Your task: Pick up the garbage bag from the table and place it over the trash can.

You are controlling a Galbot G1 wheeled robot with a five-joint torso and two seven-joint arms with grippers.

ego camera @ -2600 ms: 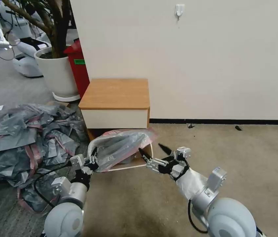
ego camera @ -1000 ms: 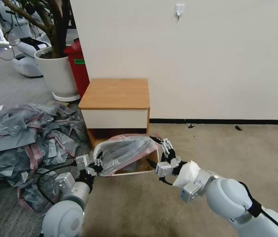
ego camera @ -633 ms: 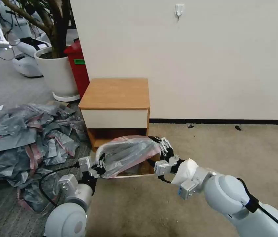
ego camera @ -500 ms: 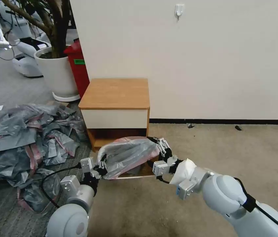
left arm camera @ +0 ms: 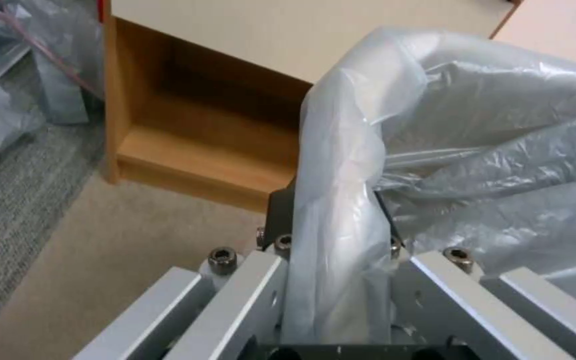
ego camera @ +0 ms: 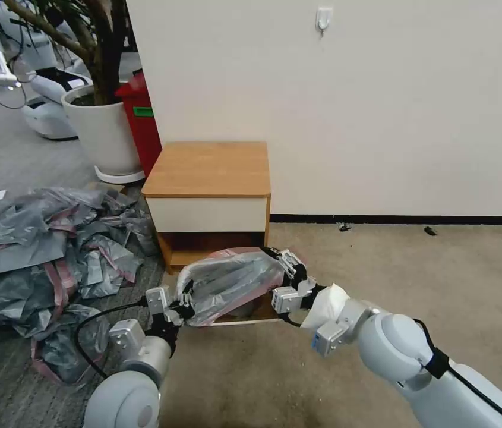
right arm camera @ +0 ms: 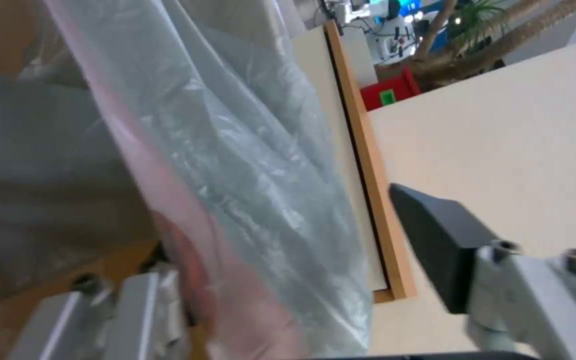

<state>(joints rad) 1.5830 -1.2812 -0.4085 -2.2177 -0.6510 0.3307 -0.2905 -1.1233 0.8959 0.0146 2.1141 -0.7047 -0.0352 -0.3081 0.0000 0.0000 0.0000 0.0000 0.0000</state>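
The garbage bag [ego camera: 227,280], translucent grey with a pink-red band, is stretched open low over the trash can [ego camera: 245,322]; a strip of the can's beige front rim and part of its brown inside show beneath it. My left gripper [ego camera: 184,304] is shut on the bag's left edge, and the left wrist view shows the plastic [left arm camera: 341,165] pinched between its fingers [left arm camera: 281,215]. At the bag's right edge my right gripper [ego camera: 271,270] stands open, with the pink rim [right arm camera: 188,240] lying in the wide gap between its fingers [right arm camera: 435,235]. Just behind is the table [ego camera: 209,169], its wooden top bare.
A big heap of grey bags [ego camera: 43,249] covers the floor to the left. Behind it stand a white plant pot [ego camera: 102,131] and a tall red bin [ego camera: 142,122]. The wall runs behind the table. Open carpet [ego camera: 417,267] lies to the right.
My right arm has swung in from the right and its open gripper has come down around the bag's right edge. The left gripper and the bag have shifted slightly right.
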